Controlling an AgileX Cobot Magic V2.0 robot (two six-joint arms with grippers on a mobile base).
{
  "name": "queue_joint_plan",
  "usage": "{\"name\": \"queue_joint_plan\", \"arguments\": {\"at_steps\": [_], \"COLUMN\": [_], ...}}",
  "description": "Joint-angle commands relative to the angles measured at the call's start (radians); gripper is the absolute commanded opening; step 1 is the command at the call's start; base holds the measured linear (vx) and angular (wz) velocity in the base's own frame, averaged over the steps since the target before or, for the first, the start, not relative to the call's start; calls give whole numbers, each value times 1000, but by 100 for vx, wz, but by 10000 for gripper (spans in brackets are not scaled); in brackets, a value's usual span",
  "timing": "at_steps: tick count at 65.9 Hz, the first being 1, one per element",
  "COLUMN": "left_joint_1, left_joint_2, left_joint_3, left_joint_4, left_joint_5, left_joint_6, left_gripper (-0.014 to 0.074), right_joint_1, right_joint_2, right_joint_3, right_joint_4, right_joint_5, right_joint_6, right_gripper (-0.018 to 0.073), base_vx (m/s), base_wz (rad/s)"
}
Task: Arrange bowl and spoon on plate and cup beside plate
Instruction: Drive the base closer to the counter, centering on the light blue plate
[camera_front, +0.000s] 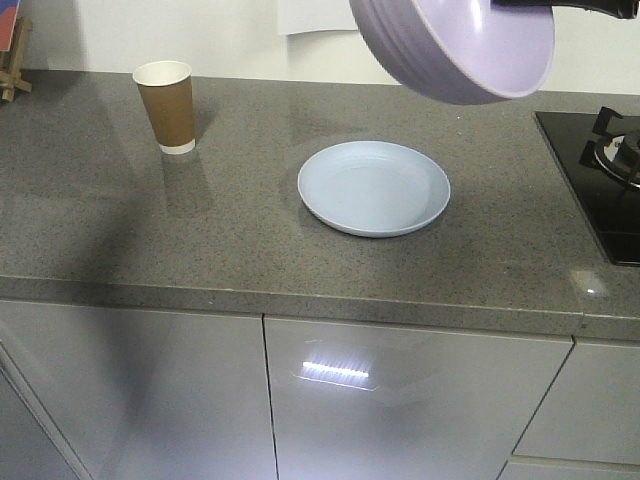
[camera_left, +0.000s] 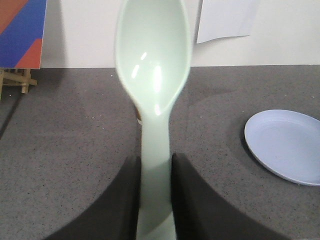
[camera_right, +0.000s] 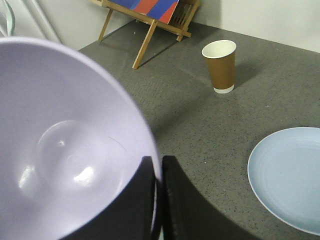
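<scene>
Two pieces are up off the counter (camera_front: 120, 220). The spoon (camera_left: 154, 75) runs lengthwise straight out from the left gripper (camera_left: 156, 167), with its scoop pointing toward the back wall and its hollow side showing in the wrist view. Its handle is clamped between the dark fingers (camera_left: 125, 200). The bowl (camera_front: 455, 45) hangs tilted over the far right of the counter, its rim pinched by the right gripper (camera_right: 158, 170). Nearer the middle, the plate (camera_front: 374, 187) lies flat, and the cup (camera_front: 168, 105) stands upright, well apart toward the left.
</scene>
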Motion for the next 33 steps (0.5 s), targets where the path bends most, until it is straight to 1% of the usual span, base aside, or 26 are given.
{"name": "queue_joint_plan", "arguments": {"at_steps": [1, 33], "left_joint_1": [0, 0], "left_joint_2": [-9, -9], "left_joint_3": [-21, -21], "left_joint_4": [-8, -8], "left_joint_5": [-65, -65], "left_joint_6": [0, 0], "left_gripper": [-6, -6], "right_joint_1": [-1, -1], "right_joint_2": [-34, -34], "right_joint_3": [-23, -23], "right_joint_4": [60, 60], "right_joint_5": [-42, -42], "right_joint_6": [-7, -7], "right_gripper": [-2, -2], "base_vx": [3, 3], "base_wz": [-2, -2]}}
